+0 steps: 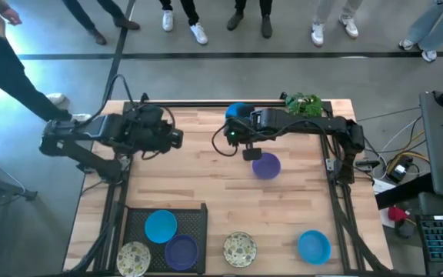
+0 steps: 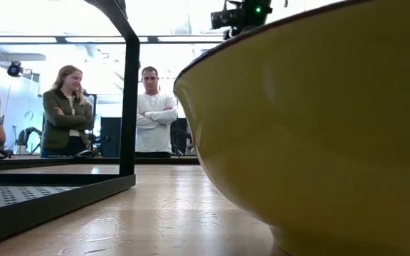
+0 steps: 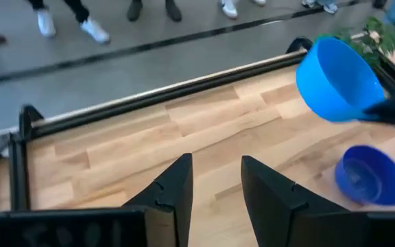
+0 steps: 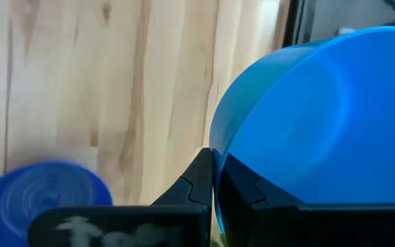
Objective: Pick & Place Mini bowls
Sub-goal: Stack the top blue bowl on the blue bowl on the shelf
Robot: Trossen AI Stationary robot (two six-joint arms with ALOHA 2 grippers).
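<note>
Right gripper (image 1: pixel 246 137) was closed on the rim of a bright blue bowl (image 4: pixel 321 116), the wall pinched thin between the two fingers and the bowl carried tilted above the table's far middle. Left gripper (image 3: pixel 214 182) was open and empty, held over the left part of the table (image 1: pixel 206 185), with nothing between its fingers.

The bowls were judged light, stiff and smooth-walled, so a rim pinch was judged workable but liable to slip or swing; a hard drop was judged likely to chip one, though the material could not be told.

At the near edge, a black tray (image 1: pixel 198 219) was seen to hold a blue bowl (image 1: pixel 161 226), a purple bowl (image 1: pixel 181 251) and a speckled cream bowl (image 1: pixel 133 258). Just beside the tray on the bare wood, a second speckled bowl (image 1: pixel 240 248) was noted, and a further blue bowl (image 1: pixel 314 246) lay nearer the right corner.

Mid-table, a purple bowl (image 1: pixel 266 165) rested close under the carried one. Any lowering there was judged to risk contact.

At the far edge a green plant (image 1: pixel 304 104) stood near the right arm. Beyond the table, several people were standing.
</note>
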